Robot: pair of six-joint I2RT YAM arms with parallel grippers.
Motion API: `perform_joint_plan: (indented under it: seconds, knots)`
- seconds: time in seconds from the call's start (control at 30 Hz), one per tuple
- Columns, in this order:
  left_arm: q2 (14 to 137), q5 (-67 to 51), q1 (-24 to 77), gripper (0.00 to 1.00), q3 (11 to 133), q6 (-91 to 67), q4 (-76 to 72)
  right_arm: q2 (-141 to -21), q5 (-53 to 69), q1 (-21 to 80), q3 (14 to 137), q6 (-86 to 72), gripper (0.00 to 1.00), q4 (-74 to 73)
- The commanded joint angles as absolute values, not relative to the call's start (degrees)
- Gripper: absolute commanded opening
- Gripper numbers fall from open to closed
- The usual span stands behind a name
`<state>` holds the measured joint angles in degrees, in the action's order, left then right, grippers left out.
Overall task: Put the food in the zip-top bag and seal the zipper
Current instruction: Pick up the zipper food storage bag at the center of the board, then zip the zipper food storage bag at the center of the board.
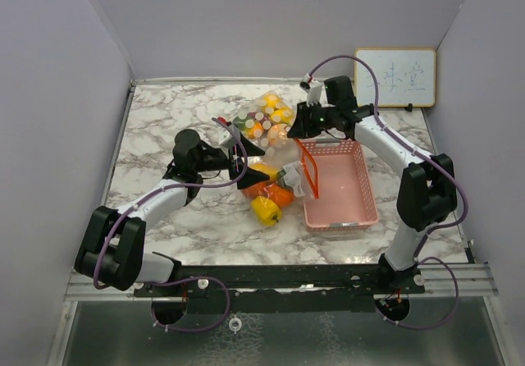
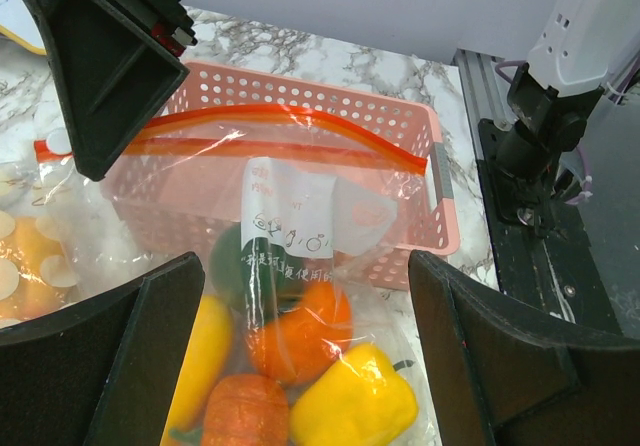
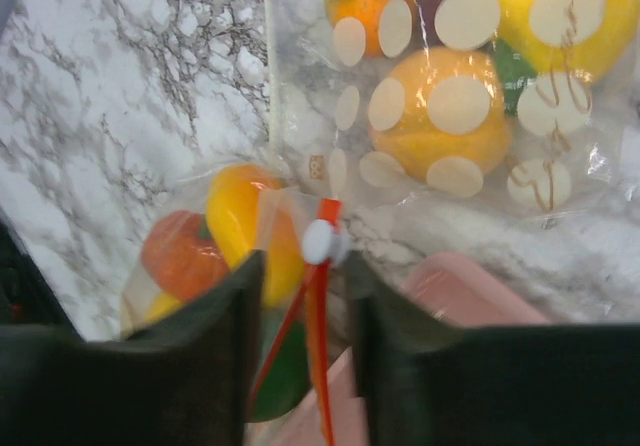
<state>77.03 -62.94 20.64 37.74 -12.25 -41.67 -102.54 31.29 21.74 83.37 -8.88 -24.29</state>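
The food (image 2: 300, 341) sits inside the zip-top bag (image 2: 350, 211), beside the pink mesh basket (image 2: 330, 91). The left gripper (image 2: 305, 266) hangs wide open above it. The right gripper (image 3: 303, 266) straddles the orange zipper (image 3: 318, 306) (pinching or not, I cannot tell). The film looks limp and slick, so hold the stiffer zipper strip.

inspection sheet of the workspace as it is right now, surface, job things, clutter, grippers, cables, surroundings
surface: marble table, white with grey veins
job's things: zip-top bag lying next to the pink basket; toy food inside it, yellow, orange and green; zipper lips apart, not sealed; white slider at one end
clutter: polka-dot bag of more toy fruit, behind the zip-top bag
grippers: left gripper open, one finger either side of the bag; right gripper narrowed around the zipper end by the slider, grip not certain
cables: purple cables looped along both arms
surroundings: whiteboard leaning at back right; grey walls
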Motion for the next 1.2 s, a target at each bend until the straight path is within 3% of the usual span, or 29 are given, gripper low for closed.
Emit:
perform_joint_plan:
  seconds: [0.0, 0.1, 0.47, 1.0, 1.17]
  knots:
    - [77.2, -62.8, 20.7, 0.85, 40.4, -10.7, -40.9, -102.5, 36.8, 21.5, 83.3, -7.8, 0.07, -24.8]
    - [77.8, -62.8, 20.7, 0.84, 42.4, -9.2, -37.8, -99.9, 40.1, 21.5, 82.7, -7.1, 0.02, -25.6]
    - [78.8, -55.3, 18.5, 0.82, 49.4, -1.6, -23.6, -90.0, 59.3, 21.5, 81.7, -8.2, 0.02, -26.4]
    - [82.7, -68.8, 16.4, 0.82, 51.4, -28.0, -52.4, -88.4, 66.0, 23.1, 82.8, -9.3, 0.02, -26.5]
    - [83.8, -72.4, 17.6, 0.81, 51.5, -31.3, -53.5, -89.7, 64.8, 24.3, 84.8, -8.0, 0.02, -28.1]
